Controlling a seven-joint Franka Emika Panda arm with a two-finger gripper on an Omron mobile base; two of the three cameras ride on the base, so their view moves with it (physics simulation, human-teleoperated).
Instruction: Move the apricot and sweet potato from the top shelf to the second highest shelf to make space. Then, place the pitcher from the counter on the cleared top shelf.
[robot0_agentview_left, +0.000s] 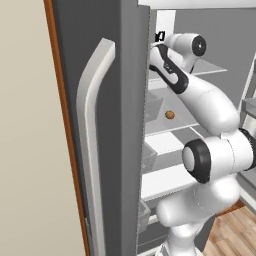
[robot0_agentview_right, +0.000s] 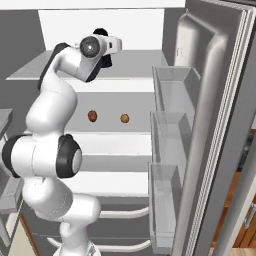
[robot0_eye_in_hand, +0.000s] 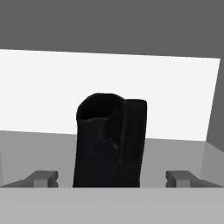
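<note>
With fingers (robot0_eye_in_hand: 112, 177) spread clear of the upright pitcher (robot0_eye_in_hand: 109, 140) on the top shelf (robot0_agentview_right: 135, 72), withdraw straight back, avoiding its handle.

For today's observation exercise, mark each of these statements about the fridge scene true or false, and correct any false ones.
1. The pitcher stands upright on the top shelf. True.
2. The jaws are clamped shut on the pitcher. False: the gripper is open, with its fingertips apart on either side of the pitcher.
3. The apricot and the sweet potato lie on the second highest shelf. True.
4. The apricot and sweet potato touch each other. False: they lie apart, with bare shelf between them.
5. The fridge door is closed. False: it is swung open, its bins in view.
</note>
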